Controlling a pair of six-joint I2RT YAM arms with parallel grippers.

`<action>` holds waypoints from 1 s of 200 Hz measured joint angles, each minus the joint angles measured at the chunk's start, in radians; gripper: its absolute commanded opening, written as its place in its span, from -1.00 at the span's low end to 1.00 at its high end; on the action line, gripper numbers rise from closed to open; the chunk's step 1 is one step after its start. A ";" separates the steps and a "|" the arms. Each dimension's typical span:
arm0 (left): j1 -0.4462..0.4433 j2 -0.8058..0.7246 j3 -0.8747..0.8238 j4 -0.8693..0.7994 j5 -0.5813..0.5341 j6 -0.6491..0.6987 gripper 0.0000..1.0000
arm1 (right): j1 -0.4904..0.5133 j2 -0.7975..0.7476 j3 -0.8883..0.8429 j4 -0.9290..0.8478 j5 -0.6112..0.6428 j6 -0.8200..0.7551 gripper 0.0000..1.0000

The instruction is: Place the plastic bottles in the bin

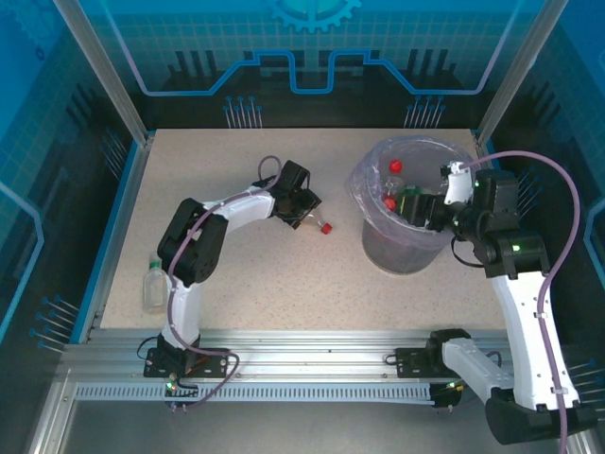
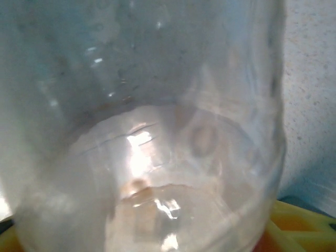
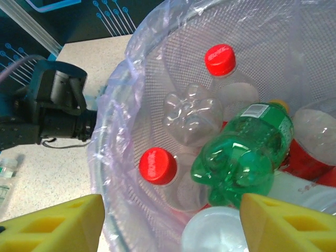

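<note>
A clear bottle with a red cap (image 1: 321, 226) lies on the table left of the bin. My left gripper (image 1: 302, 210) is down over its body. In the left wrist view the clear bottle (image 2: 157, 105) sits right up against the camera, and a yellow fingertip (image 2: 302, 223) shows at its right side; how tight the jaws are is hidden. The bin (image 1: 408, 248), lined with a lavender bag (image 3: 113, 136), holds a green bottle (image 3: 247, 157), red-capped clear bottles (image 3: 157, 165) and a white cap (image 3: 215, 231). My right gripper (image 3: 170, 228) hangs open over the bin with nothing in it.
A green-capped clear bottle (image 1: 154, 284) lies near the table's left edge, beside the left arm's base. Blue walls and metal posts close in the table on three sides. The bin stands at the back right.
</note>
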 measured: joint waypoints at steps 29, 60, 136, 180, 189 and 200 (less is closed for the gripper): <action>0.000 -0.129 -0.054 0.003 -0.019 0.106 -0.05 | 0.098 -0.004 0.043 -0.003 0.045 0.030 0.39; 0.000 -0.301 -0.191 0.035 -0.052 0.200 -0.06 | 0.195 0.040 0.086 0.014 0.100 0.049 0.39; 0.000 -0.606 -0.440 0.124 -0.023 0.530 0.01 | 0.476 0.308 0.175 0.216 0.143 0.050 0.46; 0.000 -0.731 -0.548 0.147 0.164 0.785 -0.02 | 0.493 0.446 0.208 0.327 0.034 0.079 0.58; 0.000 -0.756 -0.563 0.147 0.203 0.825 -0.02 | 0.494 0.474 0.220 0.340 0.016 0.083 0.61; 0.000 -0.784 -0.575 0.146 0.248 0.868 -0.02 | 0.495 0.507 0.238 0.346 0.001 0.087 0.66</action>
